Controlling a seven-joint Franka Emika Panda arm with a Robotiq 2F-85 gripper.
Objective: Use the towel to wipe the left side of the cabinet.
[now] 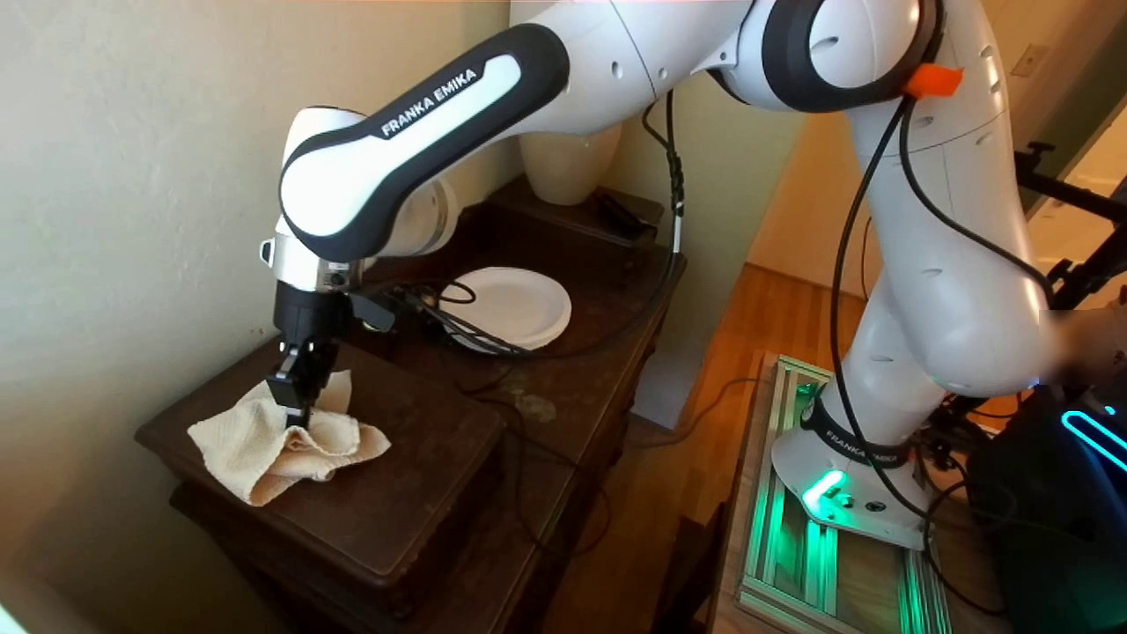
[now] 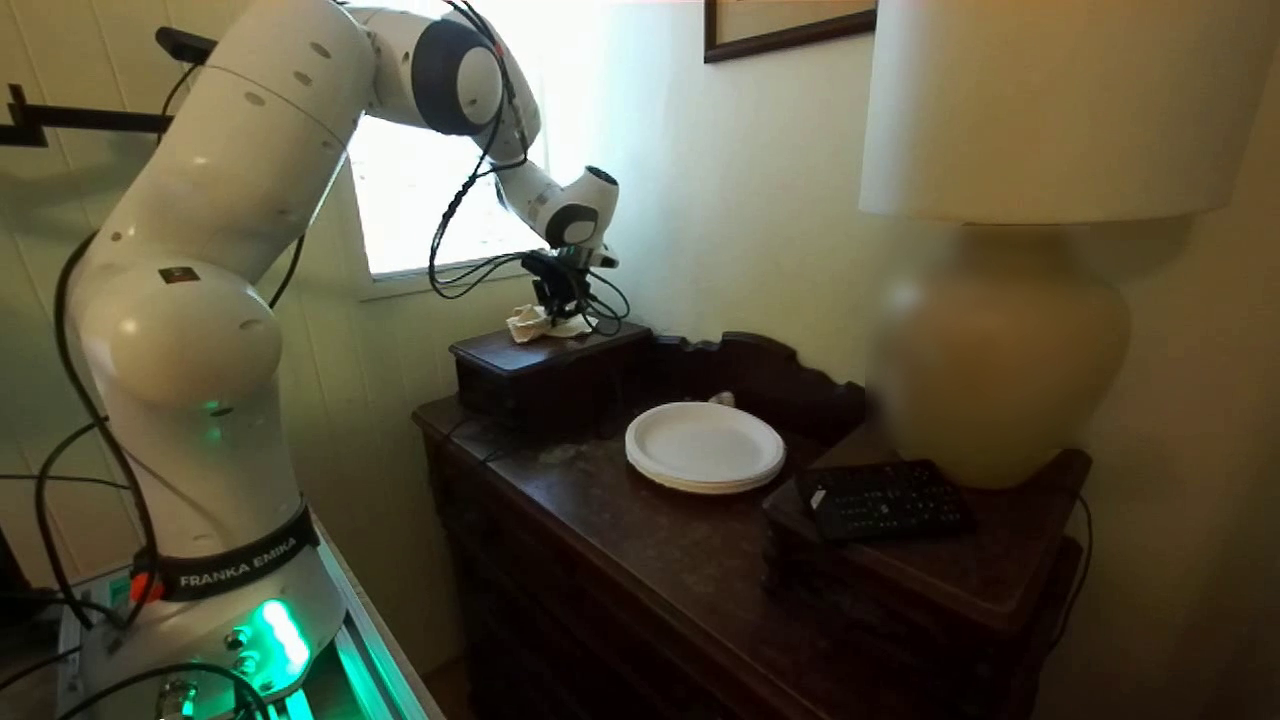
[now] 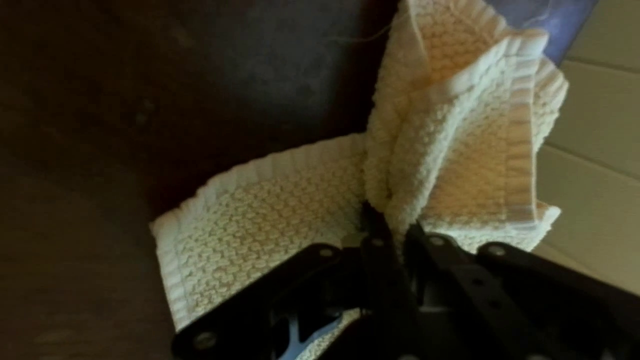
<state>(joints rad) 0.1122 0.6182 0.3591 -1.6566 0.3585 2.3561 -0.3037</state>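
The pincer [image 3: 395, 223] pinches a fold of the towel [image 1: 264, 440], which lies on the raised end of the cabinet [image 1: 414, 480], at 8 o'clock in an exterior view. In the wrist view the pincer's 2 fingers [image 3: 382, 270] are dark and blurry, and they cover part of the towel. In an exterior view, black wires [image 1: 676, 172] hang from the arm [image 1: 440, 132] and hide a bit of the white plates [image 1: 528, 304]. At 3 o'clock there, a smudged patch [image 1: 1087, 343] is too fuzzy to make out. In an exterior view the lamp [image 2: 1000, 340] stands at 2 o'clock from the plates, with its top cut off. A flat black thing [image 2: 885, 500] with tiny pale specks sits by the lamp, too dim to name. A picture frame [image 2: 790, 39] at 1 o'clock is cut off too.

The towel is cream, with a bumpy weave and ribbed edges. In the wrist view a flat flap points to 9 o'clock, and crumpled folds stick out to 1 o'clock. The cabinet is dark, worn wood, curvy along the back. The plates are round and stacked; the lamp has a fat, smooth base.
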